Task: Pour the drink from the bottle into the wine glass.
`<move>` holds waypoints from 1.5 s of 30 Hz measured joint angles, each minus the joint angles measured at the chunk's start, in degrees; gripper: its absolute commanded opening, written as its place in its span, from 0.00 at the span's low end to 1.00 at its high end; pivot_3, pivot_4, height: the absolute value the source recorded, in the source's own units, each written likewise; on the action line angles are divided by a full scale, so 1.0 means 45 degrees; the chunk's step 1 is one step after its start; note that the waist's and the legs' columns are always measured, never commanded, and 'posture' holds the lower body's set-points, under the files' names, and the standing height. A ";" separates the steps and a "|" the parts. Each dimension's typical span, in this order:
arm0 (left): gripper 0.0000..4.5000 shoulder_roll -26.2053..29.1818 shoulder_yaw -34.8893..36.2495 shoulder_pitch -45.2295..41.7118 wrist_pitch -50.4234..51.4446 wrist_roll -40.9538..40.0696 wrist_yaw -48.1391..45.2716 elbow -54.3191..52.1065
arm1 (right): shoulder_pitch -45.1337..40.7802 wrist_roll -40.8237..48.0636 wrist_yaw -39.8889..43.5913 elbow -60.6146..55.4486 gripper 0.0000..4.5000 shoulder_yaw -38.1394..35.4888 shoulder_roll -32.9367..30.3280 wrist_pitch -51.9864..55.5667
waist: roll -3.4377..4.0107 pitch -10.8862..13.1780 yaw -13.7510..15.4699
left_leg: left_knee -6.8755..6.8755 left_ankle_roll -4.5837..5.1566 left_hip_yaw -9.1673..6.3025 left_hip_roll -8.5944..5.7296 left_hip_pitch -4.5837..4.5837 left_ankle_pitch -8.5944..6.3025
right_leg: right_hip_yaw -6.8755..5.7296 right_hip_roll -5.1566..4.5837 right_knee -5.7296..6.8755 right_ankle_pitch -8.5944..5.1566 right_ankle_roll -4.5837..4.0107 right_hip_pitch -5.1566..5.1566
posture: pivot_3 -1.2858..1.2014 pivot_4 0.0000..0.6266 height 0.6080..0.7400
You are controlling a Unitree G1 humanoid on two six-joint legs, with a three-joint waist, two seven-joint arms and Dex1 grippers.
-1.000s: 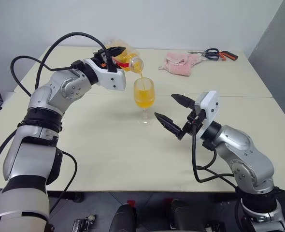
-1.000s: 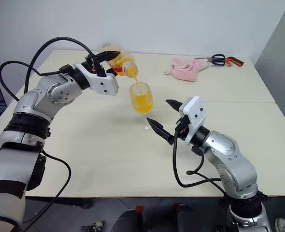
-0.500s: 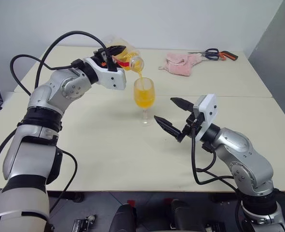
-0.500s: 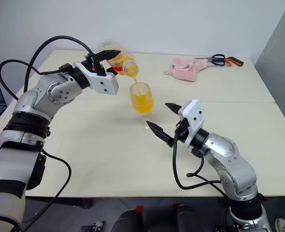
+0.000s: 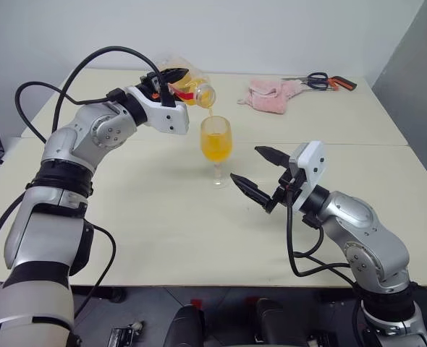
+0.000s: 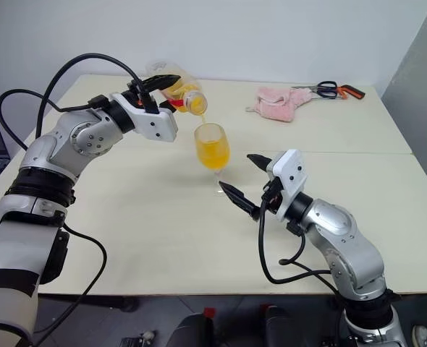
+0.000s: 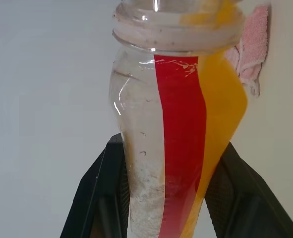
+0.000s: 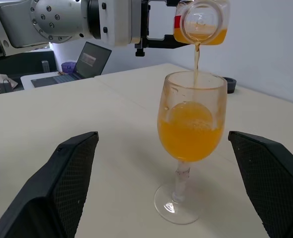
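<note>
The left gripper [image 5: 171,81] is staying clamped on the bottle [image 5: 188,87], still pouring as a second ago; the right gripper [image 5: 255,172] is standing wide open and has stayed about where it was. The bottle is lying almost level, mouth toward the right and slightly down, over the wine glass [image 5: 216,144], which is standing upright mid-tabletop. The drink [image 8: 191,134] is filling most of the bowl. A pink cloth [image 5: 271,94] and scissors [image 5: 322,81] are lying near the far right edge of the cream tabletop [image 5: 163,210], by a white wall.
</note>
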 measured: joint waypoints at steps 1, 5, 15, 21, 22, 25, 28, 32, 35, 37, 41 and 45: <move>0.36 0.0000 0.0000 0.0000 0.0001 -0.0005 -0.0005 0.0000 | 0.0000 0.0000 0.0000 0.0000 1.00 0.0000 0.0000 0.0000 | 0.0000 0.0000 0.0000 | 0.0000 0.0000 0.0000 0.0000 0.0000 0.0000 | 0.0000 0.0000 0.0000 0.0000 0.0000 0.0000 | 0.52 0.24 1.00; 0.36 -0.0044 0.0002 0.0001 0.0099 -0.0161 -0.0110 0.0020 | -0.0001 0.0001 -0.0001 -0.0001 1.00 0.0000 0.0000 0.0002 | 0.0000 0.0000 0.0001 | 0.0000 0.0000 -0.0001 0.0000 0.0000 0.0000 | 0.0000 0.0000 0.0000 0.0000 0.0000 0.0000 | 0.52 0.24 1.00; 0.36 -0.0546 0.0115 0.0386 0.1223 -0.1651 -0.1037 -0.0285 | -0.0177 -0.0004 -0.0049 -0.0006 1.00 0.0008 0.0021 0.0004 | -0.0001 0.0000 -0.0015 | 0.0007 0.0000 -0.0003 0.0001 0.0001 0.0000 | 0.0000 0.0000 0.0009 0.0000 0.0000 0.0001 | 0.52 0.24 1.00; 0.36 -0.0956 0.0780 0.0954 0.2598 -0.3090 -0.1830 -0.0771 | -0.0304 0.0045 -0.0055 -0.0006 1.00 0.0007 0.0059 0.0016 | 0.0000 0.0000 -0.0010 | 0.0011 0.0000 -0.0005 0.0000 0.0000 0.0000 | -0.0001 0.0000 0.0010 0.0000 0.0000 0.0001 | 0.52 0.24 1.00; 0.36 -0.1088 0.1016 0.1088 0.2909 -0.3420 -0.1996 -0.0931 | -0.0314 0.0078 -0.0047 -0.0006 1.00 0.0007 0.0064 0.0019 | 0.0000 0.0000 -0.0010 | 0.0012 -0.0001 -0.0003 0.0000 0.0000 0.0001 | 0.0002 -0.0001 0.0011 0.0000 0.0000 0.0001 | 0.52 0.24 1.00; 0.36 -0.1692 0.1736 0.1385 0.4229 -0.4768 -0.2580 -0.1422 | -0.0370 0.0248 -0.0001 -0.0006 1.00 0.0007 0.0054 0.0062 | -0.0001 -0.0001 -0.0010 | 0.0019 -0.0001 -0.0005 0.0000 -0.0002 0.0001 | 0.0001 -0.0001 0.0012 0.0000 0.0000 0.0002 | 0.52 0.24 1.00; 0.36 -0.2154 0.2466 0.1673 0.5758 -0.6014 -0.2960 -0.2020 | -0.0468 0.0457 0.0137 -0.0076 1.00 0.0014 -0.0115 0.0236 | -0.0001 -0.0001 -0.0018 | 0.0023 -0.0001 -0.0006 0.0000 -0.0001 0.0000 | 0.0003 -0.0001 0.0019 0.0000 -0.0001 0.0002 | 0.52 0.24 1.00; 0.36 -0.2485 0.3697 0.2213 0.8134 -0.7594 -0.3111 -0.3019 | -0.0482 0.0852 0.0658 -0.0296 1.00 0.0105 -0.0800 0.0737 | -0.0001 -0.0001 -0.0052 | 0.0025 0.0000 -0.0011 0.0003 0.0003 0.0000 | 0.0005 0.0001 0.0027 0.0000 -0.0001 0.0002 | 0.52 0.24 1.00; 0.36 -0.2728 0.4678 0.3076 0.9977 -0.8661 -0.2943 -0.4002 | -0.0503 0.0966 0.0993 -0.0369 1.00 0.0270 -0.1304 0.1115 | -0.0001 -0.0002 -0.0049 | 0.0042 0.0000 -0.0013 0.0003 0.0004 0.0000 | 0.0008 0.0000 0.0048 0.0000 -0.0001 0.0002 | 0.52 0.24 1.00; 0.36 -0.2907 0.5196 0.3876 1.1200 -0.9270 -0.2767 -0.4697 | -0.0561 0.0964 0.1122 -0.0364 1.00 0.0348 -0.1508 0.1300 | -0.0002 -0.0002 -0.0043 | 0.0067 0.0001 -0.0016 0.0003 0.0002 -0.0001 | 0.0010 -0.0001 0.0069 0.0000 -0.0001 0.0002 | 0.52 0.24 1.00; 0.36 -0.3085 0.6246 0.5669 1.3515 -1.0469 -0.2341 -0.6261 | -0.0825 0.1065 0.1328 -0.0334 1.00 0.0565 -0.1591 0.1663 | -0.0002 -0.0001 -0.0045 | 0.0133 0.0004 -0.0036 0.0006 -0.0004 -0.0003 | 0.0008 0.0001 0.0123 0.0000 0.0000 0.0003 | 0.52 0.24 1.00; 0.36 -0.3090 0.7377 0.6828 1.5097 -1.1422 -0.1819 -0.7636 | -0.0835 0.1345 0.1695 -0.0332 1.00 0.0609 -0.1761 0.1753 | -0.0004 -0.0002 0.0005 | 0.0166 0.0005 -0.0055 0.0002 0.0005 -0.0003 | -0.0001 0.0000 0.0166 -0.0001 0.0000 0.0020 | 0.52 0.24 1.00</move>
